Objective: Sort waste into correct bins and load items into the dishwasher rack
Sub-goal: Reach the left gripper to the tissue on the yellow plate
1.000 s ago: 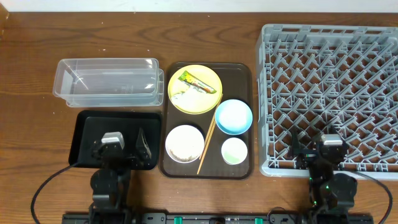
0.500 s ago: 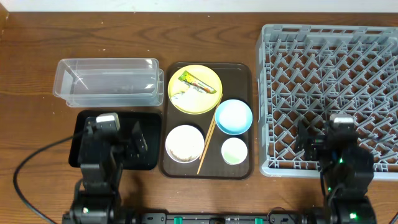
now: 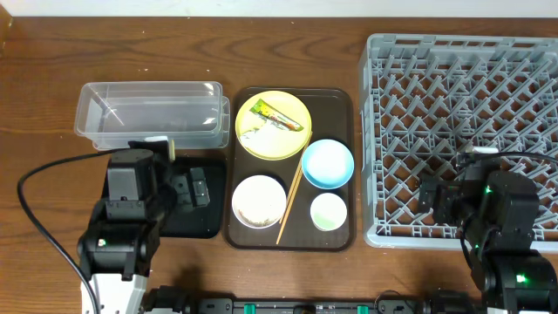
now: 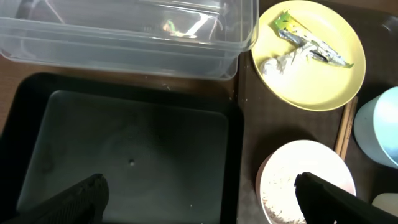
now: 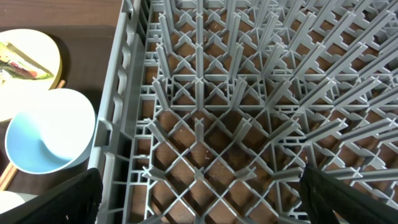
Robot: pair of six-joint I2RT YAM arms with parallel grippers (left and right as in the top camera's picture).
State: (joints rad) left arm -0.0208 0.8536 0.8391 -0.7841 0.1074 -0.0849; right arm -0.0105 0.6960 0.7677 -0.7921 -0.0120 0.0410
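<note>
Two grippers, both spread wide, gripping nothing. I am seeing the left gripper (image 4: pixel 199 202) hanging over the black tray (image 4: pixel 130 143), which is lying just beside the clear tub (image 4: pixel 124 37). The right gripper (image 5: pixel 199 199) is hovering over the dishwasher rack (image 5: pixel 205 124), near its left wall. Snack wrapper (image 3: pixel 272 114) and clear scrap (image 4: pixel 277 62) are lying on the yellow plate (image 3: pixel 292 144). Rice grains (image 4: pixel 275 193) are sitting in the white bowl (image 3: pixel 259 201). Blue bowl (image 3: pixel 327 163), green cup (image 3: pixel 329 211) and chopsticks (image 3: pixel 290 202) are resting on the brown serving tray (image 3: pixel 342 105).
</note>
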